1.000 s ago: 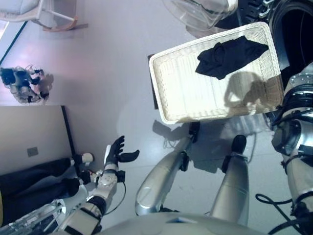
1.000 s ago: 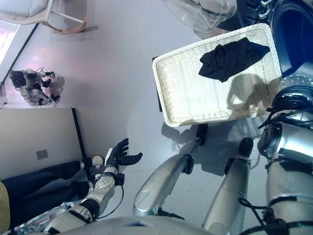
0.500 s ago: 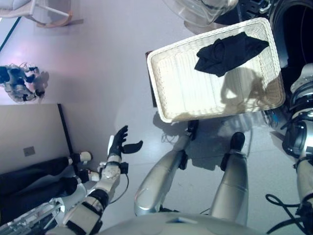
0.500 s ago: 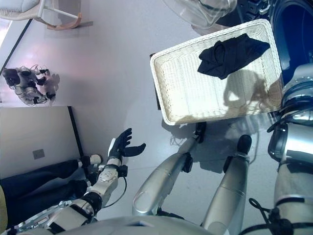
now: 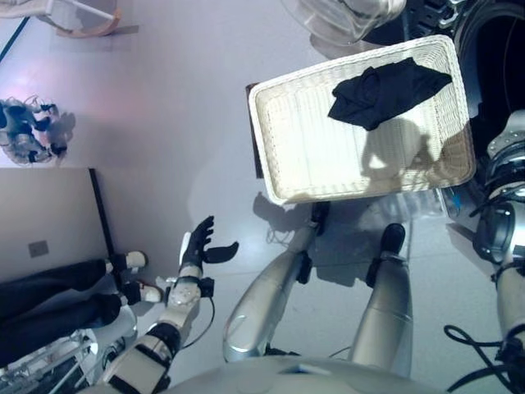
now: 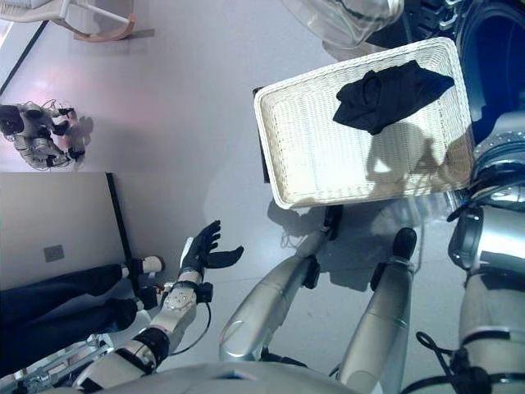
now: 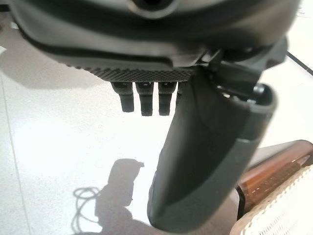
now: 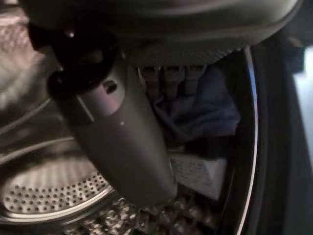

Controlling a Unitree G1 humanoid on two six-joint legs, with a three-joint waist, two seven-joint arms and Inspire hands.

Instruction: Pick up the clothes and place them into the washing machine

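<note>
A black garment (image 5: 385, 90) lies in the far right part of the white wicker basket (image 5: 287, 156), which rests on a dark brown box (image 7: 274, 169) beside the washing machine (image 5: 492, 49). My right arm reaches past the basket's right side into the machine. In the right wrist view my right hand (image 8: 122, 147) is inside the perforated steel drum (image 8: 49, 196), fingers straight, with a blue cloth (image 8: 205, 110) lying in the drum just past them. My left hand (image 5: 197, 246) hangs open and empty over the floor at the lower left, far from the basket.
The machine's clear round door (image 5: 344, 20) stands open beyond the basket. A person's dark-trousered legs (image 5: 49, 287) lie along a grey panel at the lower left. A small device with cables (image 5: 25, 135) sits on the floor at the left. A chair's wooden base (image 5: 82, 20) is at the top left.
The whole picture has shifted a little. My left hand stays open and at about the same height. The basket and the black garment have not moved.
</note>
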